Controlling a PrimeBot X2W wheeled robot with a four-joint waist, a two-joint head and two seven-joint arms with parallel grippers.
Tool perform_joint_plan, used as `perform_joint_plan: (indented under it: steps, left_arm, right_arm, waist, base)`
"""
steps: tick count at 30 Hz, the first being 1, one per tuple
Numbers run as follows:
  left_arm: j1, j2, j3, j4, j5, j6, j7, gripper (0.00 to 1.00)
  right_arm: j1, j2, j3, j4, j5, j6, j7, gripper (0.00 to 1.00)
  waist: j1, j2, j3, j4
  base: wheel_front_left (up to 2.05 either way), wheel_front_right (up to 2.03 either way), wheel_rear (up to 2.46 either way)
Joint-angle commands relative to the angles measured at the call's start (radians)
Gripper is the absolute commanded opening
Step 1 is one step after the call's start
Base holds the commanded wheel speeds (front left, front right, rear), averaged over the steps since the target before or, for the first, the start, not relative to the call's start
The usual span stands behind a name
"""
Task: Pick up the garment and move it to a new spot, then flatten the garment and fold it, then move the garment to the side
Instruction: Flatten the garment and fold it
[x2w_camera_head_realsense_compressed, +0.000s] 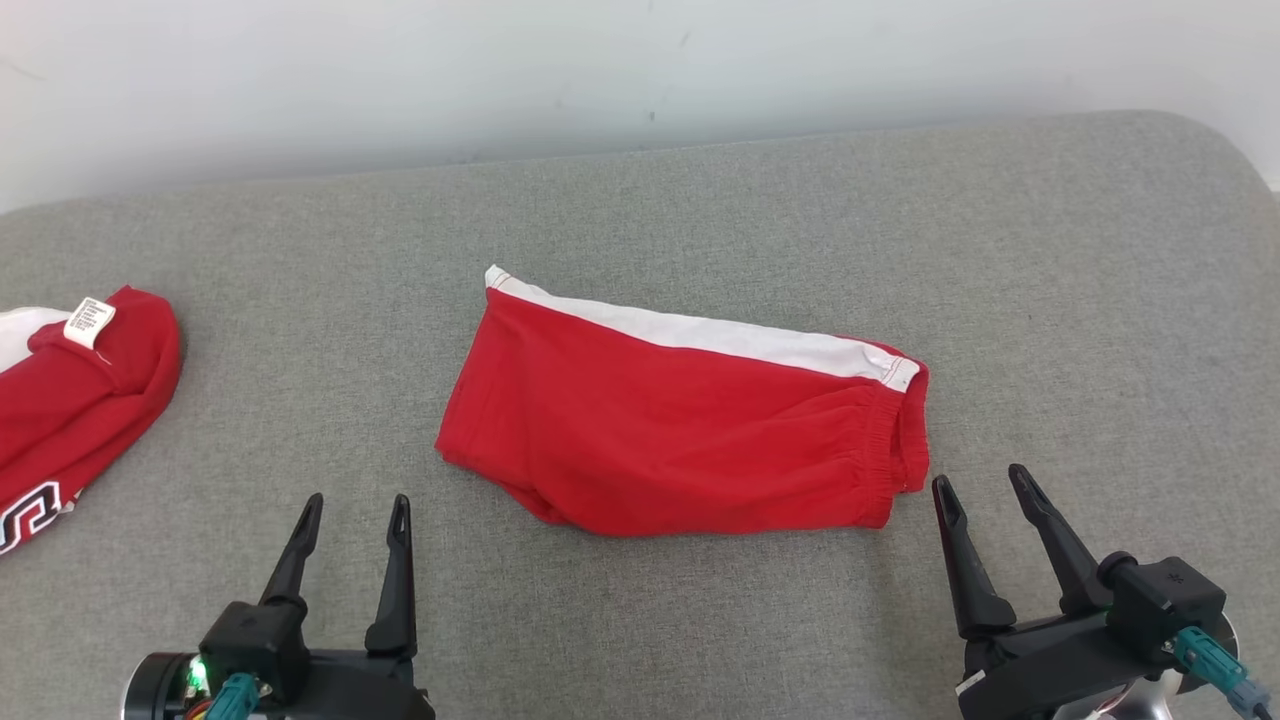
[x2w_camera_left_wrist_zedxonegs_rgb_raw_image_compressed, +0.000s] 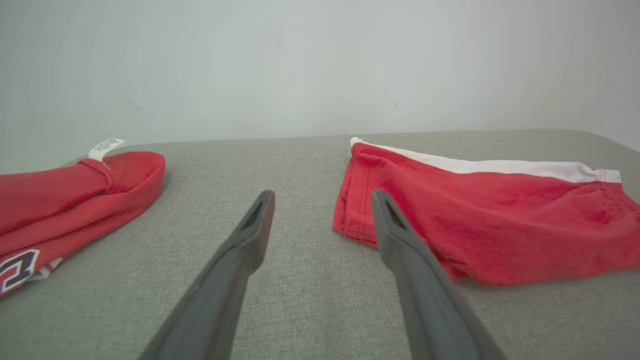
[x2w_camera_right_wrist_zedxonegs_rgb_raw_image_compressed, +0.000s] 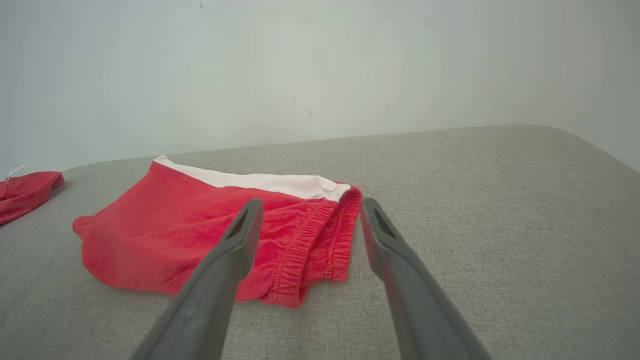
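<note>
Broadly, a grey fabric-covered counter fills the scene, backed by a pale wall. At its middle lies the task's garment, a pair of red cotton shorts with a white side band. They lie puffed and uneven and look doubled over, with the gathered elastic waistband turned toward the robot's right. Well apart from them, at the counter's left edge, sits a second red garment with a white label and dark lettering, bundled loosely.

The left pincer hovers near the shorts' left hem, fingers spread wide and holding nothing. The right pincer hangs just beside the waistband end, likewise fully spread and empty; neither touches the cloth.

Judging by the puffed, uneven shape, flattening and folding are not done yet, and the step in hand is probably straightening the shorts. That calls for the left pincer alone to come down on the shorts' near left corner and pinch it, while the right one waits open. Lifting both ends together should keep the fold from slipping open.
</note>
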Motion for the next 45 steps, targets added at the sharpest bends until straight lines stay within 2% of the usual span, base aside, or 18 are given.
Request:
perform_joint_plan:
  steps: [1, 9, 15, 28, 33, 37, 38, 39, 40, 45]
  left_arm:
    - [-0.002, 0.006, -0.005, -0.003, 0.002, 0.001, 0.005, 1.00]
    - [-0.063, 0.001, -0.033, 0.022, 0.017, -0.021, 0.028, 1.00]
    - [-0.156, -0.022, -0.068, 0.079, 0.011, -0.065, 0.070, 1.00]
    - [-0.323, -0.045, -0.053, 0.371, -0.063, -0.149, 0.129, 1.00]
    - [-0.356, -0.055, -0.033, 0.481, -0.102, -0.172, 0.136, 1.00]
    - [-0.360, -0.080, -0.036, 0.553, -0.150, -0.213, 0.160, 1.00]
    - [-0.360, -0.086, -0.041, 0.560, -0.154, -0.222, 0.162, 0.74]
    - [-0.361, -0.091, -0.043, 0.563, -0.156, -0.229, 0.161, 0.43]
    - [-0.360, -0.097, -0.044, 0.567, -0.162, -0.237, 0.161, 0.00]
    - [-0.346, -0.100, -0.046, 0.569, -0.163, -0.241, 0.134, 0.00]
  right_arm:
    - [0.009, 0.001, 0.003, -0.007, -0.003, 0.000, -0.001, 1.00]
    - [0.003, -0.004, 0.011, -0.014, 0.001, 0.000, 0.004, 1.00]
    - [-0.014, -0.014, 0.022, -0.018, 0.014, 0.000, 0.004, 1.00]
    - [-0.059, -0.016, 0.072, 0.010, 0.043, 0.000, -0.021, 1.00]
    - [-0.066, -0.011, 0.074, 0.027, 0.054, 0.000, -0.030, 1.00]
    - [-0.071, -0.006, 0.074, 0.036, 0.062, 0.000, -0.038, 1.00]
    - [-0.072, -0.005, 0.073, 0.039, 0.062, 0.000, -0.038, 1.00]
    - [-0.073, -0.005, 0.073, 0.041, 0.064, 0.000, -0.039, 1.00]
    - [-0.074, -0.004, 0.073, 0.043, 0.067, 0.000, -0.040, 1.00]
    - [-0.072, 0.000, 0.070, 0.051, 0.076, 0.000, -0.043, 1.00]
  waist:
    - [0.0001, 0.0001, 0.002, 0.001]
    - [0.0001, 0.0001, 0.016, -0.002]
    - [0.0001, 0.0001, 0.042, -0.020]
    - [0.0001, 0.0001, 0.111, -0.100]
    - [0.0001, 0.0001, 0.119, -0.113]
    - [0.0001, 0.0001, 0.116, -0.116]
    - [0.0001, 0.0001, 0.114, -0.116]
    - [0.0001, 0.0001, 0.113, -0.115]
    - [0.0001, 0.0001, 0.110, -0.113]
    - [0.0001, 0.0001, 0.097, -0.103]
  base:
    - [0.00, 0.00, 0.00]
    - [0.00, 0.00, 0.00]
    - [0.00, 0.00, 0.00]
    - [0.00, 0.00, 0.00]
    - [0.00, 0.00, 0.00]
    - [0.00, 0.00, 0.00]
    - [0.00, 0.00, 0.00]
    - [0.00, 0.00, 0.00]
    - [0.00, 0.00, 0.00]
    - [0.00, 0.00, 0.00]
